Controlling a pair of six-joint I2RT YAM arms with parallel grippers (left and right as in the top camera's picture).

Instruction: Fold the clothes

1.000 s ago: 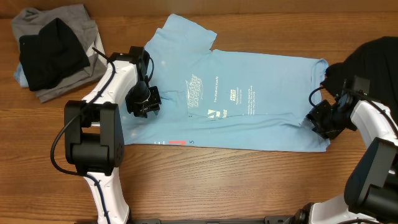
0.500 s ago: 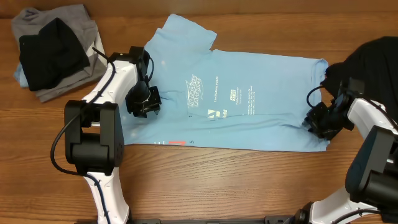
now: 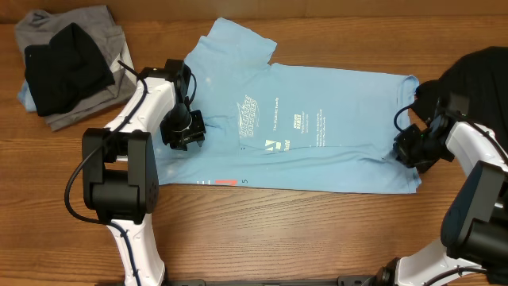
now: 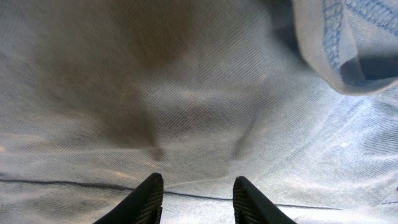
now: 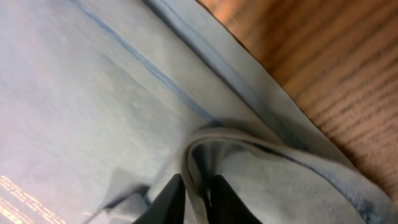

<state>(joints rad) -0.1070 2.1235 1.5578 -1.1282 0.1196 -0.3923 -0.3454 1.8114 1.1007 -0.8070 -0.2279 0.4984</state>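
Observation:
A light blue T-shirt (image 3: 317,131) with small white print lies spread flat across the table, collar to the left. My left gripper (image 3: 184,129) hovers over its left part, open and empty; its fingertips (image 4: 151,186) stand apart over the blue cloth (image 4: 186,93). My right gripper (image 3: 413,148) is at the shirt's lower right hem, closing around a raised fold of the blue fabric (image 5: 199,149) between its fingers.
A pile of grey (image 3: 95,24) and black (image 3: 67,63) shirts lies at the back left. Another black garment (image 3: 480,75) lies at the right edge. Bare wooden table (image 3: 302,230) runs along the front.
My right gripper has shifted slightly at the shirt's right hem, moving a bit toward the back of the table. The left arm has not moved.

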